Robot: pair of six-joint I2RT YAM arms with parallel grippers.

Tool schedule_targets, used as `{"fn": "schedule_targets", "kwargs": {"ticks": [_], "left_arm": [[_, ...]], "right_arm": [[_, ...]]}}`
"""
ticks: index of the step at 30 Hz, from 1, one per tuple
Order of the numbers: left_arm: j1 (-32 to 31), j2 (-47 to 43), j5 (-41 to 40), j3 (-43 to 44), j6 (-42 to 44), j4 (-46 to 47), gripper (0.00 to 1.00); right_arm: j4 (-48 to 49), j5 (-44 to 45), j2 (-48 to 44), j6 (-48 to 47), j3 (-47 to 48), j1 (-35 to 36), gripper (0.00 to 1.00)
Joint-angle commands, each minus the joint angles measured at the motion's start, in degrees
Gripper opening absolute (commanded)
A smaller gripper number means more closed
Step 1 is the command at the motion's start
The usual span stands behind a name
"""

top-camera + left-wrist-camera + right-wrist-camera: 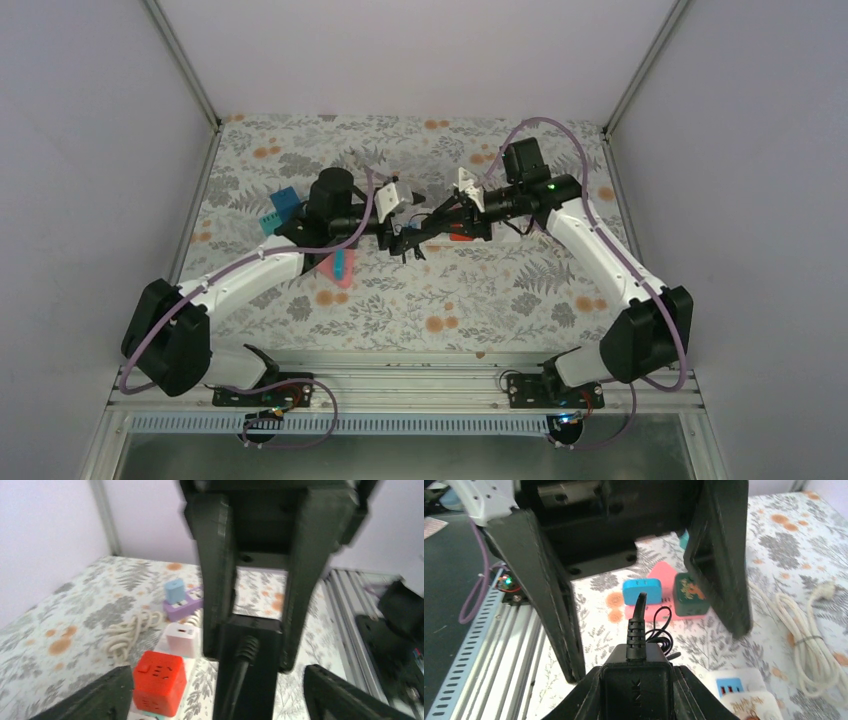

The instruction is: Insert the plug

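The plug is a black box-shaped adapter (636, 692) with a black cord, also seen in the left wrist view (260, 690). My right gripper (636, 674) is shut on it, fingers flush against both sides, held above the table at the centre (425, 235). My left gripper (252, 661) is open, its fingers (544, 595) straddling the plug's cord end from the side with gaps on both sides. A white power strip (192, 672) carrying a red cube adapter (160, 682) and a pale adapter (182, 639) lies just beyond the plug.
A purple strip (182, 607) with a blue adapter and a coiled white cord (127, 632) lie behind. A pink strip (661, 575) with blue and green adapters lies on the left side (340, 268). The metal rail (400, 375) runs along the near edge.
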Motion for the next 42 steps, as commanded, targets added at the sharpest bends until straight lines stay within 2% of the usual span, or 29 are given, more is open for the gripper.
{"fn": "schedule_targets", "kwargs": {"ticks": [1, 3, 7, 10, 15, 20, 25, 32, 34, 38, 42], "left_arm": [[0.2, -3.7, -12.5, -2.0, -7.0, 7.2, 0.91], [0.2, -5.3, -18.5, -3.5, -9.7, 8.9, 0.99], [0.2, -9.8, -29.5, -5.5, -13.9, 9.0, 1.0], [0.2, -13.4, -32.7, -6.5, -15.4, 7.6, 1.0], [0.1, -15.9, -30.9, -3.6, -16.4, 1.1, 1.0], [0.0, -16.3, -28.4, -4.0, -17.1, 0.9, 1.0], [0.0, -14.6, -26.6, -4.0, -17.7, 0.4, 1.0], [-0.1, -14.3, -26.2, -3.7, -17.1, -1.0, 1.0], [-0.1, -14.1, -26.1, -3.4, -17.0, -1.5, 1.0], [-0.1, -13.5, -25.5, -2.8, -18.6, -2.5, 1.0], [-0.1, -12.7, -21.1, -1.0, -21.0, -4.9, 1.0]], "right_arm": [[1.9, 7.5, -1.9, 4.3, 1.1, -2.2, 0.05], [1.2, 10.1, -1.5, 4.9, 2.0, -3.6, 0.05], [0.7, 16.0, -0.1, 5.7, 4.7, -5.8, 0.04], [1.9, 21.4, 2.2, 7.6, 8.1, -9.4, 0.04], [7.3, 30.1, 8.6, 19.0, 17.3, -15.4, 0.06], [8.0, 34.6, 13.3, 22.2, 21.9, -18.6, 0.08], [11.3, 34.0, 15.7, 23.1, 20.2, -22.5, 0.05], [8.4, 32.5, 17.1, 15.5, 15.0, -28.0, 0.04], [7.2, 34.6, 16.8, 13.9, 13.7, -29.2, 0.04], [11.1, 45.3, 15.0, 15.2, 9.4, -30.2, 0.04], [11.5, 42.0, 13.3, 11.5, 4.6, -31.3, 0.04]]}}
